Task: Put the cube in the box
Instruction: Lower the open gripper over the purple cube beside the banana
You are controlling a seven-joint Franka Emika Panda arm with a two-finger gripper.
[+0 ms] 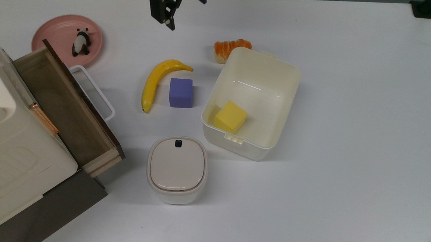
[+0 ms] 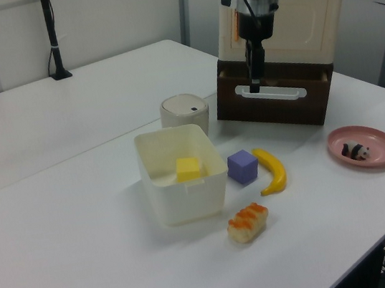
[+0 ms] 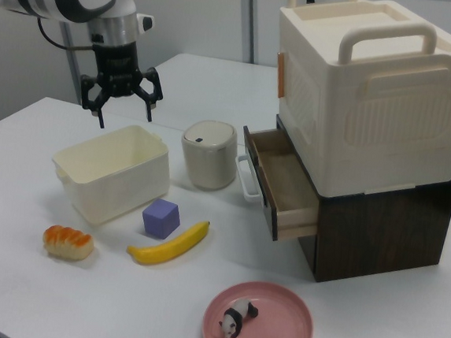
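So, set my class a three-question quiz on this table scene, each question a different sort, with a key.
1. True or false: the purple cube already lies in the box.
2. What lies in the box now? A) banana B) yellow cube C) panda
3. Fill in: in the right view the gripper hangs with its fingers ____.

Key:
1. False; it sits on the table beside the banana.
2. B, the yellow cube.
3. open

no readable text, labels, or numbers
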